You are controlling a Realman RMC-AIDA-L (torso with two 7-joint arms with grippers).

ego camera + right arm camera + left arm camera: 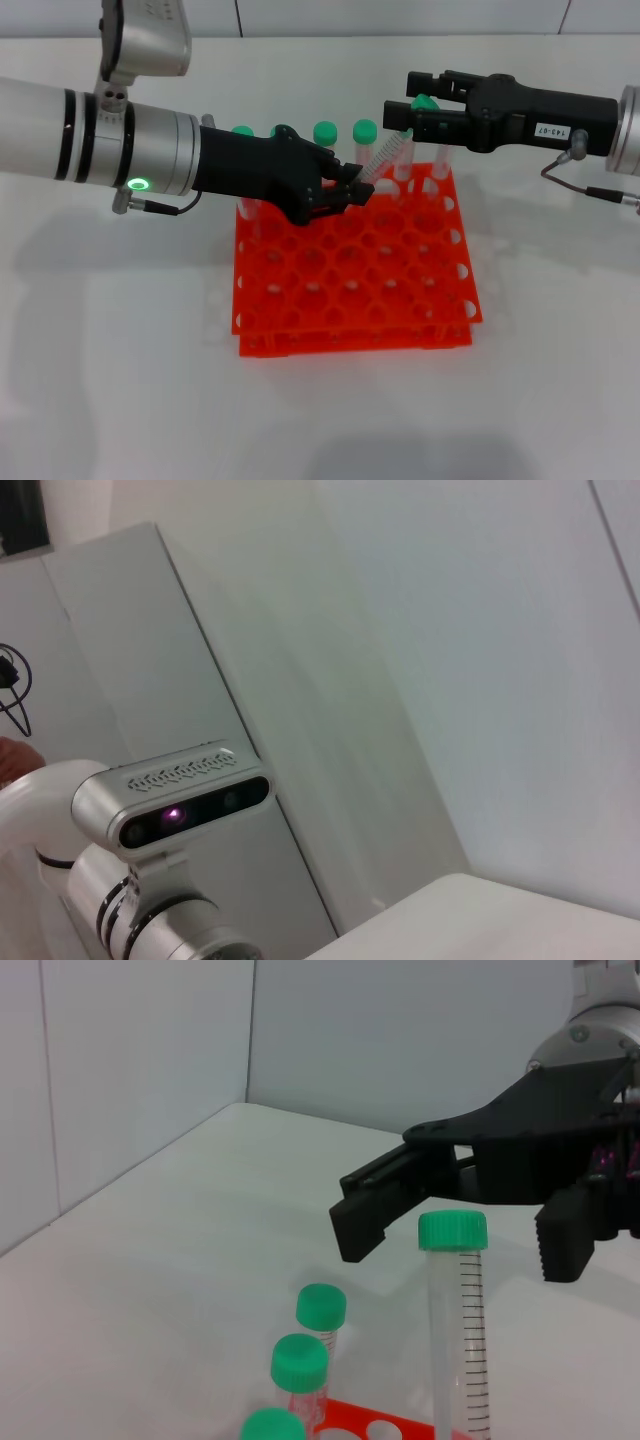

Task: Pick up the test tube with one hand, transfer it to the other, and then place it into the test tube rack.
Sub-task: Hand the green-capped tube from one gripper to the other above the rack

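Observation:
My left gripper (352, 190), the unlabelled one, is shut on the lower end of a clear test tube (385, 150). It holds the tube tilted above the back of the orange-red rack (350, 290). The tube's green cap (425, 103) lies between the open fingers of my labelled right gripper (412, 95), which reaches in from the right. In the left wrist view the tube (457, 1320) stands upright with its cap (452, 1230) in front of the open right gripper (455, 1245). Whether a finger touches the cap cannot be told.
Several other green-capped tubes (325, 132) stand in the rack's back row; three caps (321, 1305) show in the left wrist view above the rack's edge (385, 1428). The rack sits on a white table (120, 350). The right wrist view shows walls, part of the table and my left arm with its wrist camera.

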